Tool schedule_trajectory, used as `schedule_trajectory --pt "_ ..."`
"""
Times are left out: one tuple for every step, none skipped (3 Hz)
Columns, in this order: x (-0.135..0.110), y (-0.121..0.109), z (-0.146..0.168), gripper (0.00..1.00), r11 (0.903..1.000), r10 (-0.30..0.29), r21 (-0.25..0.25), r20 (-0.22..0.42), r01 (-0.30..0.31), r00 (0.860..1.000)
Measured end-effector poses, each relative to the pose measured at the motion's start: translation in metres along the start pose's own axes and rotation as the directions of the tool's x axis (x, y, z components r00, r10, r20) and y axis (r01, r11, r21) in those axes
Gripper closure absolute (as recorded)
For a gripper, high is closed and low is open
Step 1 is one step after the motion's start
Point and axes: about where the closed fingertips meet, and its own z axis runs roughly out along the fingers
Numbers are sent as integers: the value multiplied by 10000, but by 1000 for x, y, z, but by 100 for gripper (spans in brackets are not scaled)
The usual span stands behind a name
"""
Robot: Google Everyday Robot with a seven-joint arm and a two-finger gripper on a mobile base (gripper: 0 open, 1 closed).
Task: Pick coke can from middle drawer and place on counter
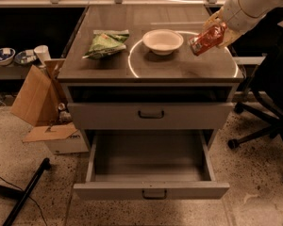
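The coke can [206, 39], red with white lettering, is tilted in the air above the right side of the counter [179, 67]. My gripper [218, 31] comes in from the upper right and is shut on the can. The can hangs over the right part of the bright arc of light on the counter top. The middle drawer [151, 188] is pulled out at the bottom of the cabinet. Its flat grey floor is bare and a small dark handle sits on its front.
A white bowl [162, 41] and a green snack bag [106, 43] lie on the counter left of the can. A closed drawer [151, 115] sits above the open one. A cardboard box [37, 102] stands at the left, an office chair [266, 121] at the right, and a black pole [23, 192] lies on the floor.
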Motion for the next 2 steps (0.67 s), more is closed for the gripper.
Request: schedule_trajectory --pt "0 5 4 81 9997 255 17 -63 -255 9997" --pt "0 8 5 59 9992 395 21 -107 -395 9992"
